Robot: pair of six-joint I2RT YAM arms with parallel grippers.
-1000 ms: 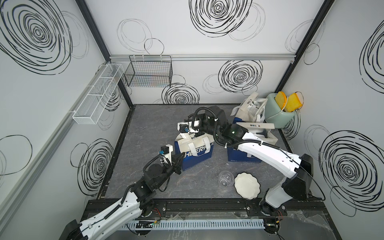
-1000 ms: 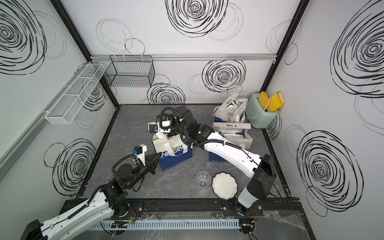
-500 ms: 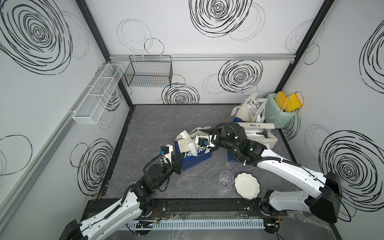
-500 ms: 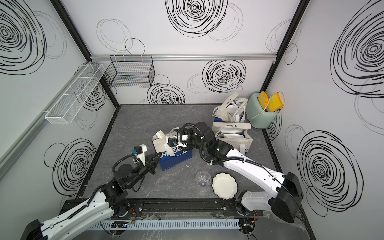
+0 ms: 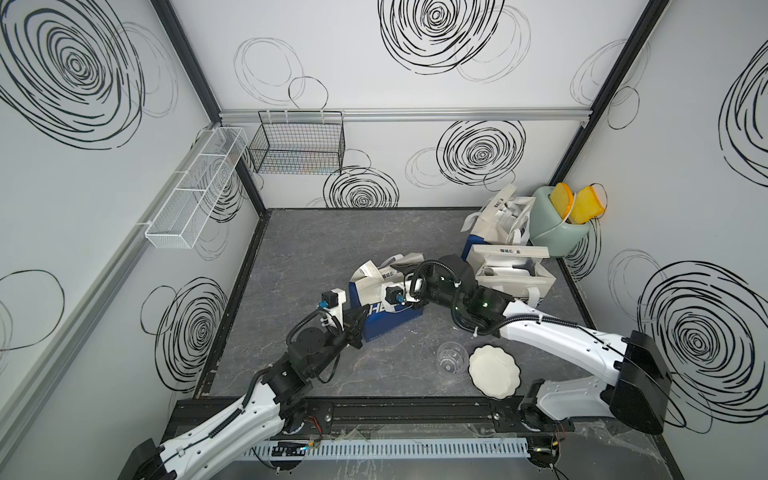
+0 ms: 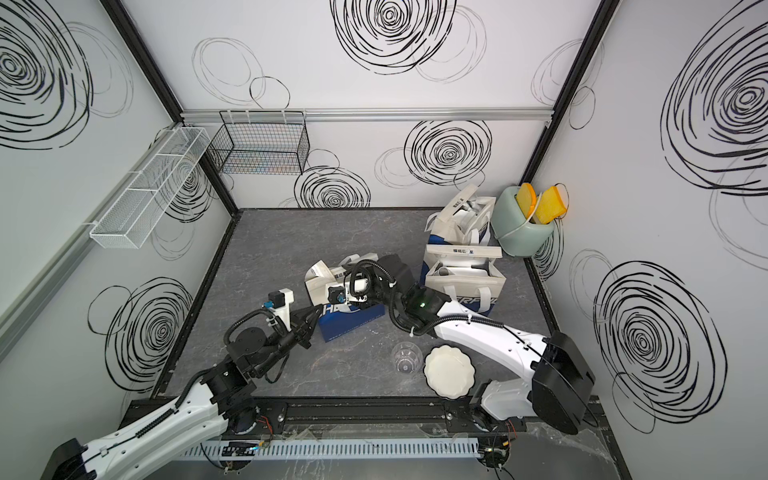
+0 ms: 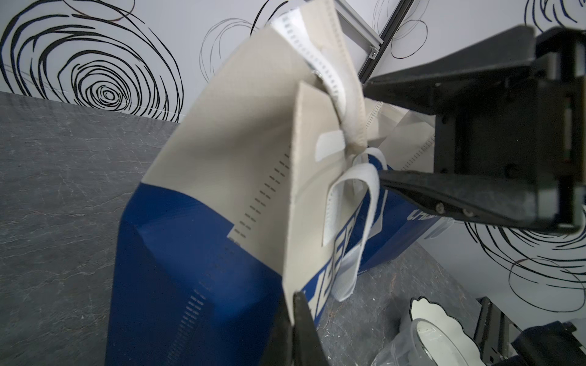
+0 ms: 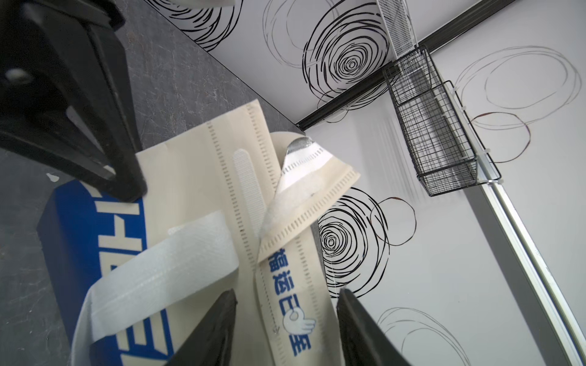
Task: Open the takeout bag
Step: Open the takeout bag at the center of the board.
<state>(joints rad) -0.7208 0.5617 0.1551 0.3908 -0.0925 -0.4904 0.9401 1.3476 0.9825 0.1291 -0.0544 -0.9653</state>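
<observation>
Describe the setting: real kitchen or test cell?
Probably a robot test cell: white walls printed with black scribbles, a black mounting rail up front, staged props like the takeout bag and wire basket.

Takeout bag looks to be made of matt non-woven cloth, with rows of little stitch-like dashes pressed in along the edges. The handle strap is done in ribbed white webbing. A fuzzy hook-and-loop strip is fixed on the flap, and shiny silver foil lining can be spotted inside. The tabletop is finished matt and stone-like, faintly veined. The basket is made of thin black wire and the cup of clear plastic. The plate is glazed smooth and a bit glossy.
</observation>
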